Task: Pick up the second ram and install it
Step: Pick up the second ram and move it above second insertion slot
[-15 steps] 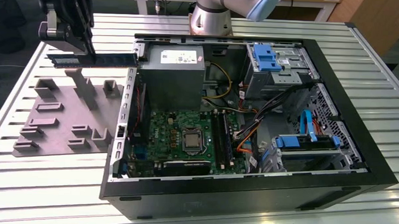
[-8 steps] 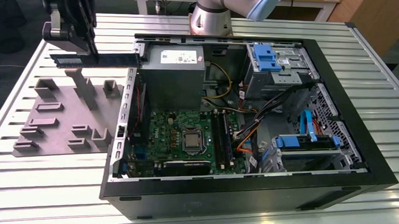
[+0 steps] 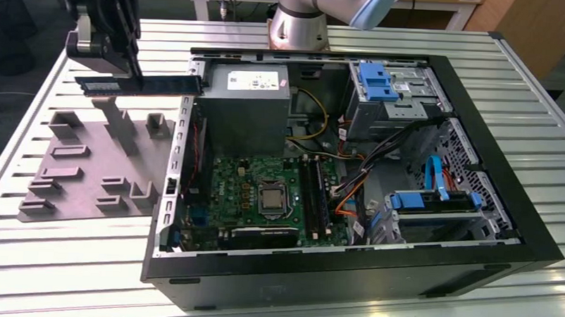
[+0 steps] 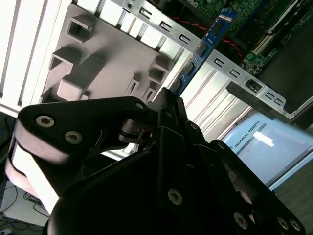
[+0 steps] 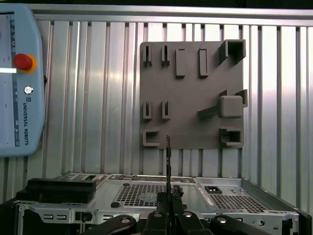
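Note:
The second ram is a long thin stick held level in the air, above the grey holder plate and just outside the computer case's wall on the exterior view's left. My gripper is shut on the middle of it. In the second wrist view the blue ram runs out from the fingertips towards the case. In the first wrist view the ram is seen edge-on, rising from the gripper. The black slot rails lie on the green motherboard inside the case.
The open computer case lies on the slatted metal table. Inside it are a grey power supply, bright-blue drive clips and bundled cables. A teach pendant lies beside the holder plate.

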